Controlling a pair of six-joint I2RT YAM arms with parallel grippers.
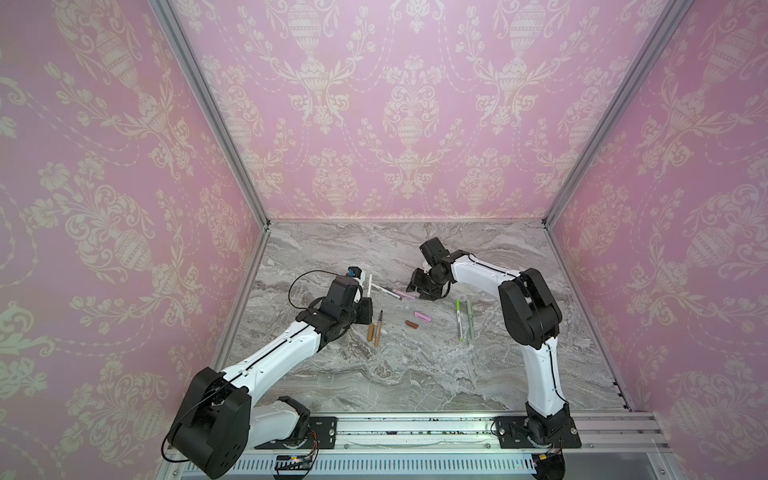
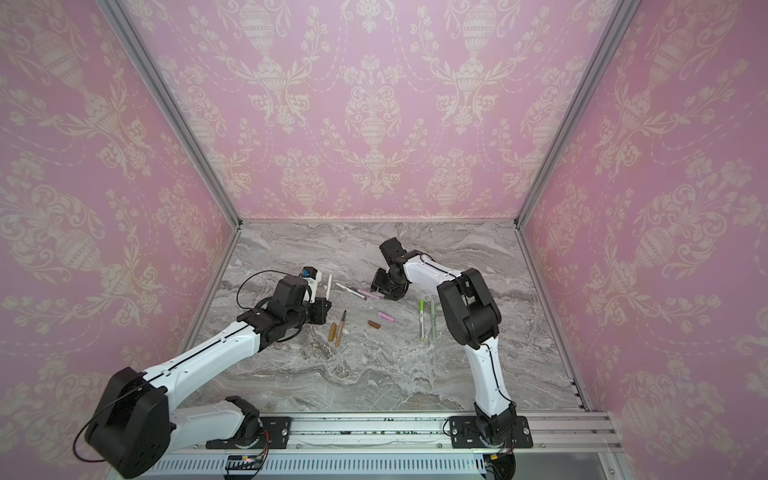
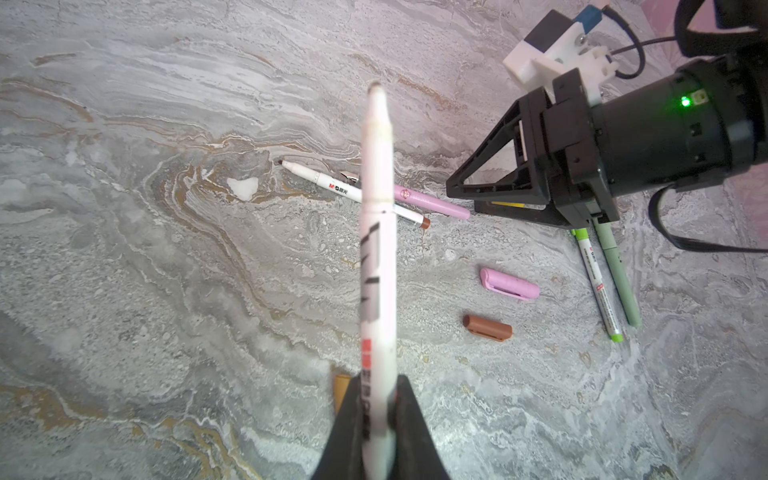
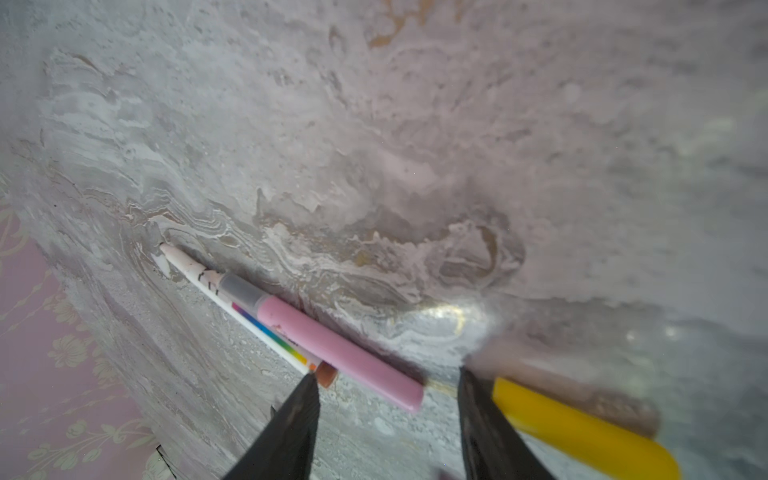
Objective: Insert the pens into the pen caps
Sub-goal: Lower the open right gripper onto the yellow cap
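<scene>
The left gripper (image 3: 378, 380) is clamped on a white pen (image 3: 376, 249), which sticks out past the fingers tip-first. In both top views it stands close to upright above the marble (image 1: 368, 284).

The right gripper (image 4: 386, 374) is low over the table with its jaws apart and only bare marble plus the butt of the pink pen (image 4: 340, 353) in the gap, so it's gripping nothing. The yellow cap (image 4: 582, 432) runs out from behind the outer side of one finger. It's too blurry to say if they touch.

View differences:
- The yellow cap is clear only from the right wrist. The left wrist catches a sliver under the right gripper (image 3: 507, 204), and the top views hide it.
- The right wrist also shows the brown-ended white pen (image 4: 266, 324) pressed alongside the pink one.
- The left wrist gives the best look at the pink cap (image 3: 509, 284) and brown cap (image 3: 487, 327), which lie near each other but apart. It also shows the green-ended pen (image 3: 598, 286) and sage pen (image 3: 617, 274) side by side.
- The tan pen (image 1: 378, 328) and tan cap (image 1: 370, 332) lie next to each other just beside the left gripper. They only read properly from above, and the left wrist gets a scrap of the cap (image 3: 341, 388).

As for room, everything sits mid-table. The marble table (image 1: 415, 374) runs bare toward the front rail (image 1: 415, 432) and back to the pink walls (image 1: 395, 104). The left arm works nearer the left edge, and the green and sage pair sits close beside the right arm's elbow.
</scene>
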